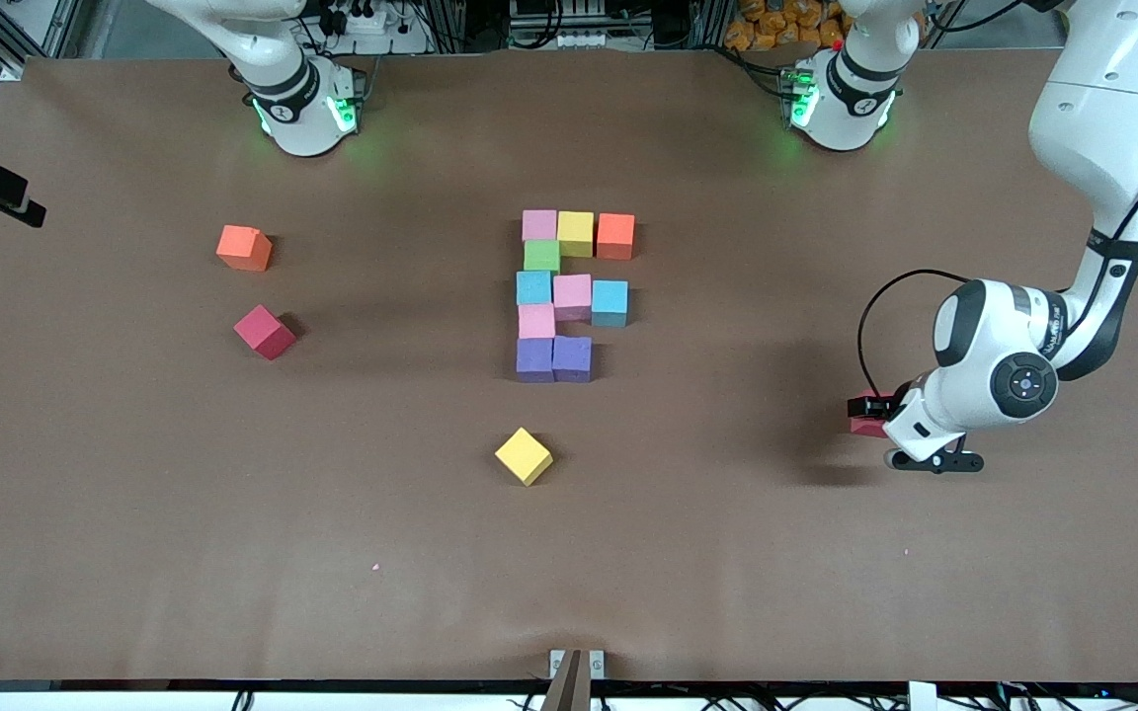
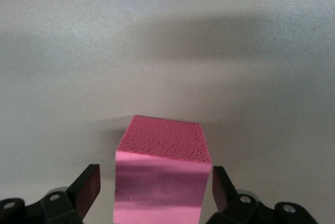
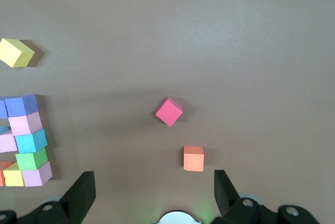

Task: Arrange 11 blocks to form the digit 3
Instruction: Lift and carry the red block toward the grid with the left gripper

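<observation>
Even overhead light, soft shadows beside blocks (image 1: 569,296), green base glow, left wrist view washed out

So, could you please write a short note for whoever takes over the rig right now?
Left end effector: open, straddling a pink block at the left arm's end of the table; not yet gripped.
Right end effector: open, waiting above the table.
Done: ten blocks in the figure mid-table.
Left: its row nearest the front camera needs a third block.
Loose: yellow block, red block, orange block.
</observation>
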You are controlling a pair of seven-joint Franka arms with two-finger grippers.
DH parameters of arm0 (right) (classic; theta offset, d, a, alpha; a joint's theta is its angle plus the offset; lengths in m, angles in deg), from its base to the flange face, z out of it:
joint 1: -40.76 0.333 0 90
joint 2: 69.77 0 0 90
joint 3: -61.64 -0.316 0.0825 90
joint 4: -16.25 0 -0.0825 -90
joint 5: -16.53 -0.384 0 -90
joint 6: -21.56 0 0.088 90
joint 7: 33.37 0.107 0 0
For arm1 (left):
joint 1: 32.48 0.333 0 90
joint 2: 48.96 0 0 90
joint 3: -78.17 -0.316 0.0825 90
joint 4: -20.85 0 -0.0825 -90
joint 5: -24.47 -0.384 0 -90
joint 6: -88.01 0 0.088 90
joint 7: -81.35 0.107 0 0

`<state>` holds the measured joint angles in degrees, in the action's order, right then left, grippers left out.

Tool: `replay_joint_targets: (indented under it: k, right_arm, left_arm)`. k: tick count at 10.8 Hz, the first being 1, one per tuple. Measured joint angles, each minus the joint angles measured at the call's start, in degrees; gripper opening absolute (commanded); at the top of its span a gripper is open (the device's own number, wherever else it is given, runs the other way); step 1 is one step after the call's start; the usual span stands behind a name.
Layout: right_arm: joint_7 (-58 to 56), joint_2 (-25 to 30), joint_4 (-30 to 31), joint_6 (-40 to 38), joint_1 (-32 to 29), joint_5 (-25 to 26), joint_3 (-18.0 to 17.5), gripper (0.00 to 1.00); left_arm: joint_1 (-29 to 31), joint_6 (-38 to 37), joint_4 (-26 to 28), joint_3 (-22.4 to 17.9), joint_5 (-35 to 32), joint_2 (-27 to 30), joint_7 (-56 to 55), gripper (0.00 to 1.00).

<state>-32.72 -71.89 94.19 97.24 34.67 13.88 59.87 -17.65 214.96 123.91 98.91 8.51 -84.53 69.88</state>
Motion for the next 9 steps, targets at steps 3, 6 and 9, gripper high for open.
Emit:
replay_joint_targets:
  k: [3,6,9]
  right_arm:
    - [0.00,-0.02,0.00,0.00,0.09,-0.03,-0.01,1.00]
    - [0.00,-0.05,0.00,0.00,0.12,-0.04,-0.02,1.00]
    - [0.00,-0.09,0.07,-0.02,0.12,-0.04,-0.01,1.00]
  left_arm:
    - [-0.02,0.02,-0.31,0.03,0.00,-0.29,-0.29,0.16]
    - [-0.05,-0.02,-1.07,1.42,0.02,-0.20,-7.63,0.11]
    - [-0.40,-1.02,-1.31,7.17,0.05,0.31,-21.49,0.11]
